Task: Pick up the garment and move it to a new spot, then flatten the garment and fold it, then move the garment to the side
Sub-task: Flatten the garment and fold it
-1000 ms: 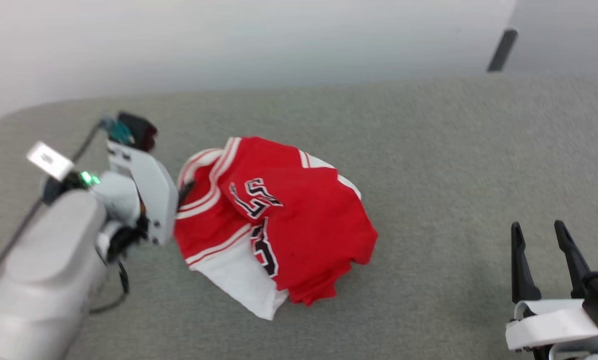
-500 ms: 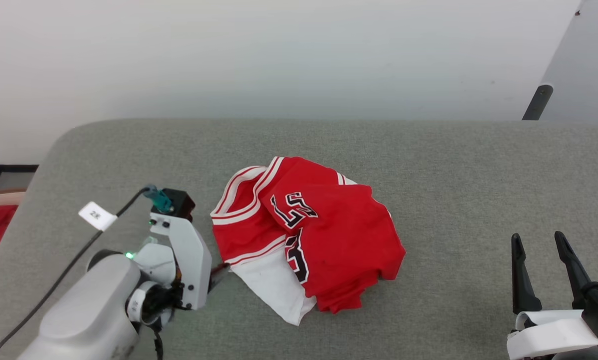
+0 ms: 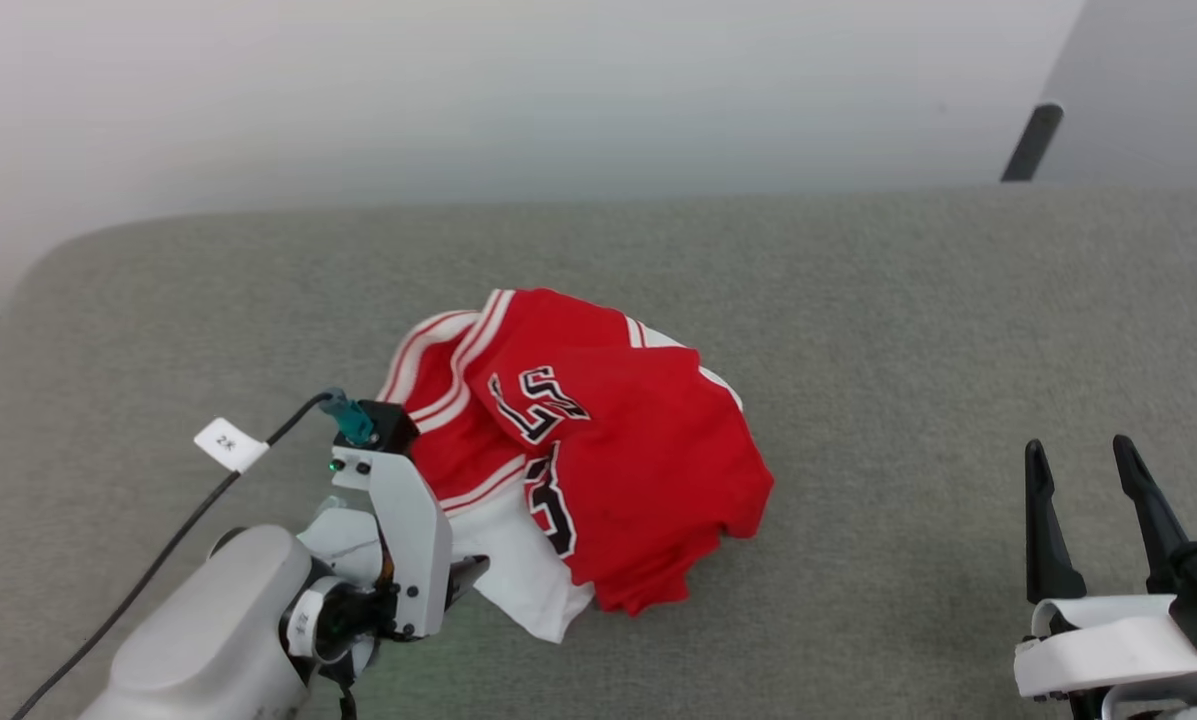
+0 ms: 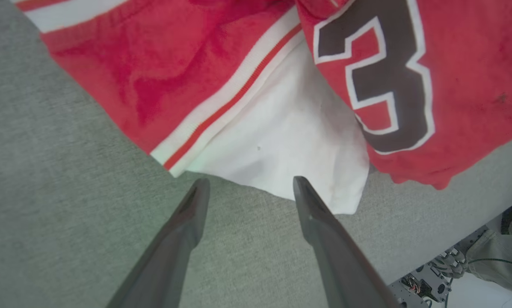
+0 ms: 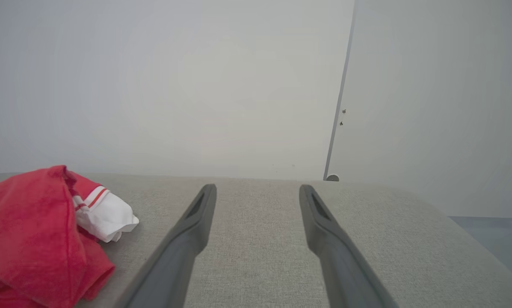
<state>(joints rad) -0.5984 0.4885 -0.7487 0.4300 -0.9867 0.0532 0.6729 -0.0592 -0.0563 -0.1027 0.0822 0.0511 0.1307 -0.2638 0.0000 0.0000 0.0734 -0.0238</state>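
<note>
Head view: I see the garment crumpled on the grey table, ungrasped; my left gripper spread wide at its white sleeve, right gripper wide, empty; lifting, flattening, folding all ahead

The red jersey shirt with white sleeves was soft matt cloth, kinda fuzzy up close, with a smoother flat black number on it. The grey cloth-covered tabletop had a coarse woven texture. The left gripper had 2 smooth, matt dark fingers, plastic-looking, and its pale forearm shell looked smooth with a slight satin sheen.
</note>
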